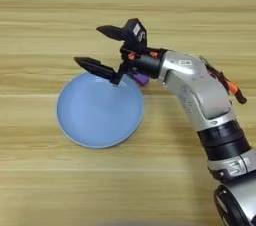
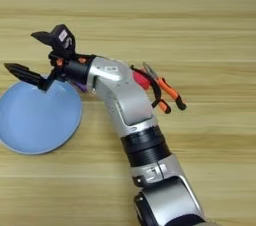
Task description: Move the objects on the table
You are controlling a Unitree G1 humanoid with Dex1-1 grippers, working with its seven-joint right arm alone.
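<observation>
The robot's right pincer [image 1: 97,47], fingers spread wide and holding nothing, hovers at the far rim of a blue plate [image 1: 100,110] on the table [image 1: 50,15], the purple bar [image 1: 141,79] tucked under its wrist, orange-handled pliers [image 2: 167,91] and a red object [image 2: 141,80] lying farther back beside the forearm.

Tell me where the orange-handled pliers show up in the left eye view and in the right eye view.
Left eye view: the pliers are mostly hidden behind the silver forearm, only an orange and black bit showing at the right edge.
Right eye view: the pliers lie in plain sight right of centre, just right of the forearm, beside something red.
Shared landmark: the blue plate, under the open tool.
</observation>
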